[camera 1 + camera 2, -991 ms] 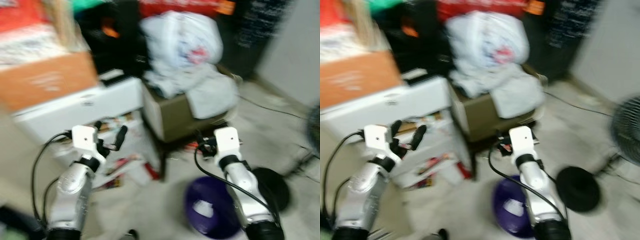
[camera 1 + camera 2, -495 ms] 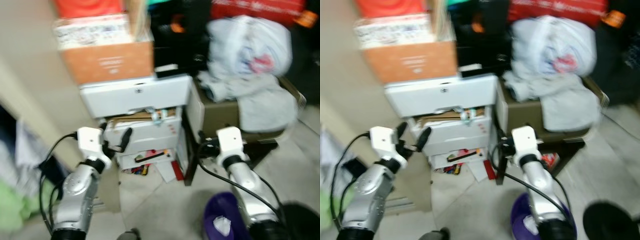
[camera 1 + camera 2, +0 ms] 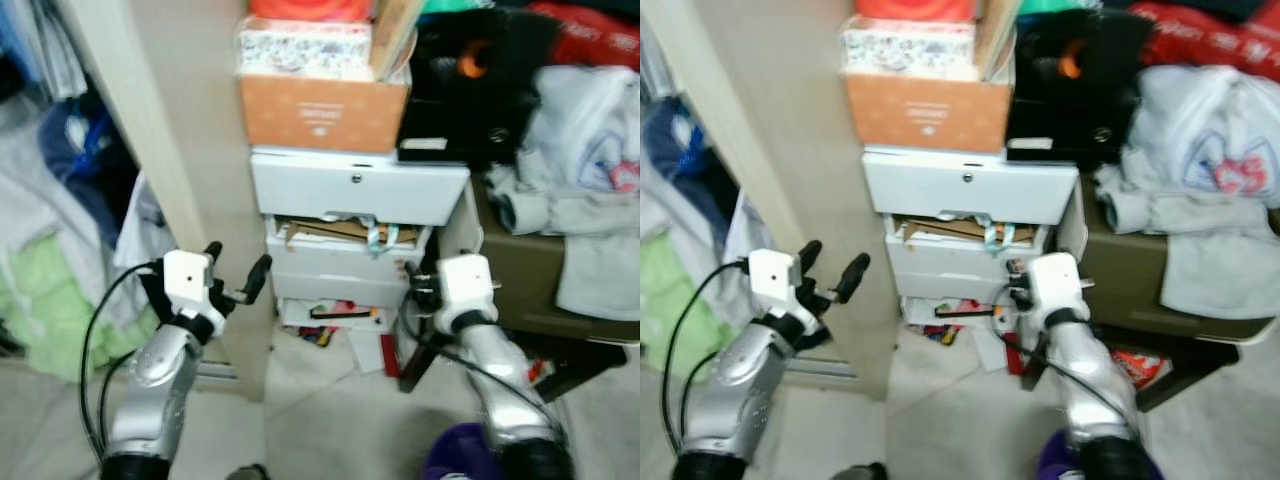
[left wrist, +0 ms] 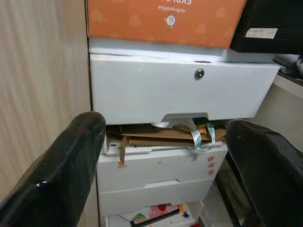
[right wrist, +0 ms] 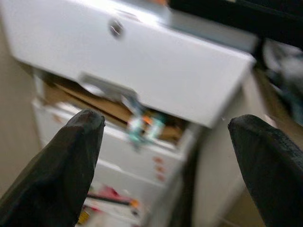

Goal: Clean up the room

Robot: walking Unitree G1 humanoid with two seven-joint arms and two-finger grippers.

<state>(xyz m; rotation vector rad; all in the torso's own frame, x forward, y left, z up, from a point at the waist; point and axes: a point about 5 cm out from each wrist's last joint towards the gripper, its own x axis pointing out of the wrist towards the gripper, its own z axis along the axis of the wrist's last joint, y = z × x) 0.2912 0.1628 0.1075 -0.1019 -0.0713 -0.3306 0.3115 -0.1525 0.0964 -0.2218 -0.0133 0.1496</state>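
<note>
Four white drawers make up the small drawer unit (image 3: 350,235) at the middle of the left eye view, and cardboard sheets and ribbon (image 4: 163,134) spill out of the gap under its top drawer (image 4: 180,90) — this overflow, with the loose papers and packets on the floor (image 3: 335,325) at the foot of the unit, looks like the clutter the clean-up calls for. An orange cardboard box (image 3: 322,110) sits on top of the unit, a patterned box (image 3: 300,48) above that, and a black bag (image 3: 470,80) just beside them in the upper right. The left gripper (image 3: 235,275) hovers in the lower left of the frame in front of a beige panel (image 3: 190,150), its fingers (image 4: 71,161) spread wide around nothing; the right gripper (image 5: 165,156) is raised near the unit's right edge, its fingers (image 5: 66,161) likewise wide apart and empty. I judge the cardboard light and fairly stiff, so it should slide back if pushed flat along its edge, while the ribbon is limp and likely to snag. The floor papers are thin and slippery, hard to pinch off a flat surface — better taken at a lifted corner. A heap of pale clothes (image 3: 580,140) lies on a brown box (image 3: 520,290) at the right; soft, best gathered at a bunched fold.
</note>
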